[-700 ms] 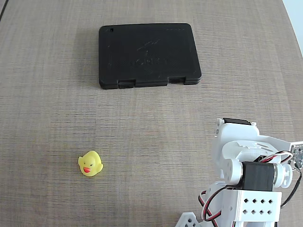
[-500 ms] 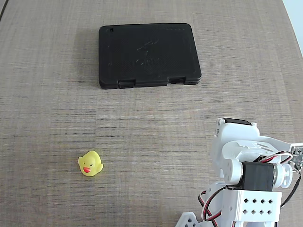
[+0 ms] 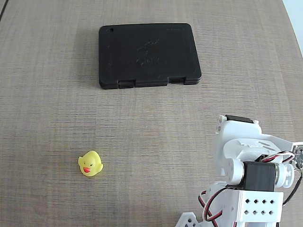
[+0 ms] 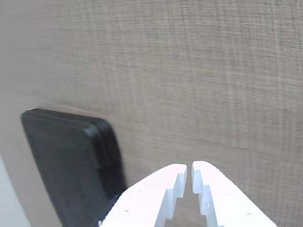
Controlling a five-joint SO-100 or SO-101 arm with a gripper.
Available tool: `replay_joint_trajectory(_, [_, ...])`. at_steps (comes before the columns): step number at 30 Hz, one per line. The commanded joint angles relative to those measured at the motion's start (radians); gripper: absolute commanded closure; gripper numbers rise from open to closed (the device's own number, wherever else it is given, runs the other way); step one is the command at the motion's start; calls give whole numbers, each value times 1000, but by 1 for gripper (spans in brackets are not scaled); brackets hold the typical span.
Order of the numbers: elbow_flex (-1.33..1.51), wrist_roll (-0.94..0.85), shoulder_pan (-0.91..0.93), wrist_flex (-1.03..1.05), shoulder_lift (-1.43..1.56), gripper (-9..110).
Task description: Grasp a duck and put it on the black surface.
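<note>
The small yellow duck (image 3: 90, 164) with a red-orange beak sits on the wooden table at the lower left of the fixed view. The black case (image 3: 149, 54) lies flat at the top centre, latches toward the camera. My white arm (image 3: 251, 165) is folded at the lower right, far from both. In the wrist view my gripper (image 4: 189, 166) enters from the bottom, its two white fingers nearly touching and holding nothing. The black case (image 4: 66, 165) shows at the lower left of that view. The duck is out of the wrist view.
The wood-grain table (image 3: 156, 123) is bare between the duck, the case and the arm. A pale edge (image 3: 296, 14) runs along the table's upper right side.
</note>
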Motion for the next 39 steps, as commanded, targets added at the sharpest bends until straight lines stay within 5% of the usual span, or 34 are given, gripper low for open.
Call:
replay_joint_trajectory(1, [-170, 2, -9, -69, -221, 101])
replay_joint_trajectory(6, [-462, 2, -94, -110, -557, 101])
replay_joint_trajectory(20, [-1065, 2, -716, 176, -1396, 98])
replay_joint_trajectory(30, [-1158, 2, -873, 212, -1667, 74])
replay_joint_trajectory(39, [-1155, 2, -996, 213, -1761, 73])
